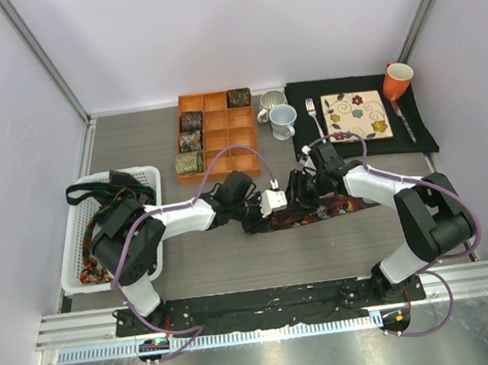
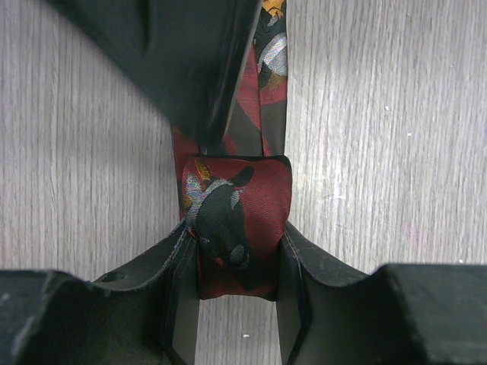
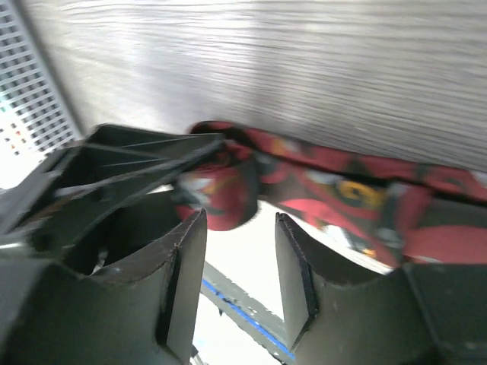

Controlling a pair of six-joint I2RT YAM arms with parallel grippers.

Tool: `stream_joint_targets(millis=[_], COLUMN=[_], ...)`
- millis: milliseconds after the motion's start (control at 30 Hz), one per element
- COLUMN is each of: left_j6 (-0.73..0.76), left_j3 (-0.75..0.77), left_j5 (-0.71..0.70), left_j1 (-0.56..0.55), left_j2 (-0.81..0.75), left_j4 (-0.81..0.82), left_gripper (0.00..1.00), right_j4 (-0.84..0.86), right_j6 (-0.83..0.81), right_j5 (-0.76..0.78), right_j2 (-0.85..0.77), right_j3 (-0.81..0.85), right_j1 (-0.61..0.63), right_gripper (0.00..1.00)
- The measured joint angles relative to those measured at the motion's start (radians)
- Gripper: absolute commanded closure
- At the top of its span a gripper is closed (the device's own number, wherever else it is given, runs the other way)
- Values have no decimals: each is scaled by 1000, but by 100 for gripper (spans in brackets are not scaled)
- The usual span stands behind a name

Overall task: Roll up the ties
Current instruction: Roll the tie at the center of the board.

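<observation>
A maroon patterned tie [image 1: 335, 210] lies flat across the middle of the table. Its left end is wound into a compact roll [image 2: 237, 220]. My left gripper [image 2: 237, 232] is shut on that roll, one finger on each side. The loose length [image 2: 270, 61] runs away from the roll under a dark blurred finger [image 2: 175, 61] of the right gripper. My right gripper [image 3: 237, 255] stands open just short of the roll [image 3: 224, 199], with nothing between its fingers. In the top view both grippers, left [image 1: 255, 215] and right [image 1: 296, 194], meet over the tie's left end and hide the roll.
An orange divided tray [image 1: 221, 137] at the back holds several rolled ties [image 1: 190, 163]. A white basket [image 1: 77, 228] at the left holds loose ties. Two mugs [image 1: 283, 122] stand beside the tray. The black placemat [image 1: 305, 96] carries a floral plate [image 1: 355, 115], a fork and an orange mug [image 1: 397, 79].
</observation>
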Motion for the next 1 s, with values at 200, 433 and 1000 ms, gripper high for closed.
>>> stream_joint_targets(millis=[200,433,1000], left_j6=[0,1,-56], left_j3=[16,16,0], left_j5=[-10,-12,46], left_j1=[-5,-5,50], left_j2=[11,11,20], left_j4=[-5,-7,47], left_gripper=[91,90,21], right_j4=[31,48,70], right_j6=[4,-3,-17], right_j5=[-40,-44,-85], right_j2=[11,96,122], right_j3=[24,25,22], right_j1=[51,83,55], right_gripper=[54,65,99])
